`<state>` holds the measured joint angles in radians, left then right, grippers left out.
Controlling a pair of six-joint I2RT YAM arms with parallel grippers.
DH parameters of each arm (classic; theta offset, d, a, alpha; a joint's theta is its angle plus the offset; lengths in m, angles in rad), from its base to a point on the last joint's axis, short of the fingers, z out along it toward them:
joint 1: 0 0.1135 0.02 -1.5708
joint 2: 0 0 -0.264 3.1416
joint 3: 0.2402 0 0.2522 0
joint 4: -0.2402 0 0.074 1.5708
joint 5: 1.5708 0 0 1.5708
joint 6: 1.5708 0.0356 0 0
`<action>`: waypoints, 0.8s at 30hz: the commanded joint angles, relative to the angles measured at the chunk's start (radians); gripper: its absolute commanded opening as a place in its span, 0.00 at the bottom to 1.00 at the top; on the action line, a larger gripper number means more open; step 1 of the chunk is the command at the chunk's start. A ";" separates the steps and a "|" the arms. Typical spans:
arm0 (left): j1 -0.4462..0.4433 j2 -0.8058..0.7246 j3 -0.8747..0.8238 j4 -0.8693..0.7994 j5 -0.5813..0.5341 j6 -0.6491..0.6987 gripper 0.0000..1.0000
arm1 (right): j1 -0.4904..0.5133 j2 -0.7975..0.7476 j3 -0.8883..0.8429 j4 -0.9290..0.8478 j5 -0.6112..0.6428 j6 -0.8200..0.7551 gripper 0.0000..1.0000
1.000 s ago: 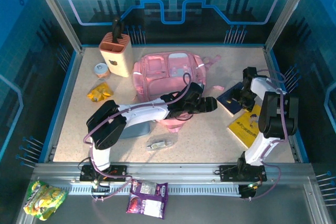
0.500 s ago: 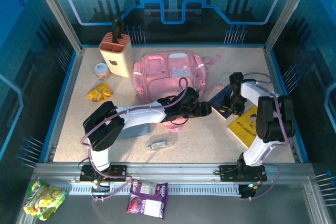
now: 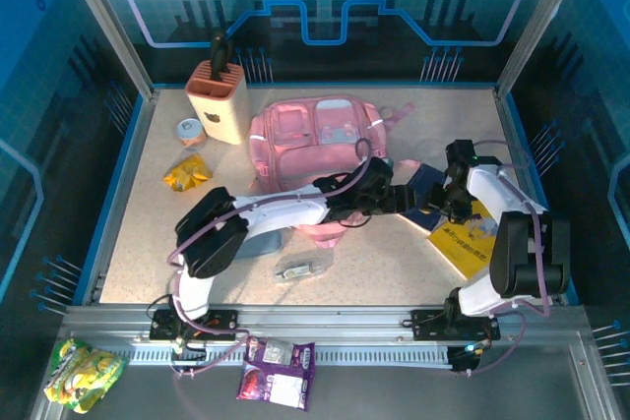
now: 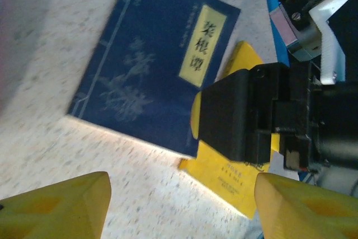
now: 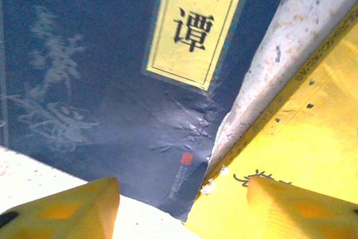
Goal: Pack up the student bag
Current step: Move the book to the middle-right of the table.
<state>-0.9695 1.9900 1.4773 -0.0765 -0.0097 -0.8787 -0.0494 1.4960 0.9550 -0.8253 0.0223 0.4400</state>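
The student bag (image 3: 315, 140) is lying flat at the back middle of the speckled table (image 3: 148, 223), and the left gripper (image 3: 407, 198) is hovering just off its front right corner, apart from the pink fabric. The right gripper (image 3: 441, 202) is sitting a little farther right, facing the left one, with a navy blue book (image 4: 151, 65) lying between and beneath them. The left arm is stretching low across the table from its base, passing along the bag's front edge. The right arm is bending over and reaching back to the left. In the left wrist view the yellow fingertips (image 4: 56, 208) are standing wide apart with nothing between them, above the navy book and a yellow book (image 4: 224, 180). The right gripper's fingertips (image 5: 61, 211) are likewise spread, hanging over the navy book's corner where it is overlapping the yellow book.
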 commanded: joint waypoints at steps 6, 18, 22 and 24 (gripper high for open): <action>-0.006 0.216 0.253 -0.209 -0.126 0.118 0.62 | -0.105 0.069 0.036 0.078 -0.166 -0.016 0.70; 0.026 0.410 0.536 -0.420 -0.117 0.063 0.59 | -0.125 0.179 0.056 0.131 -0.228 0.011 0.73; 0.031 0.451 0.589 -0.483 -0.116 0.008 0.59 | -0.124 0.180 0.034 0.147 -0.223 0.024 0.75; 0.037 0.462 0.602 -0.499 -0.108 -0.016 0.60 | -0.122 0.184 0.026 0.158 -0.244 0.027 0.75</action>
<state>-0.9390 2.4199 2.0403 -0.4889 -0.1196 -0.8406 -0.1715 1.6726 0.9897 -0.6785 -0.1837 0.4515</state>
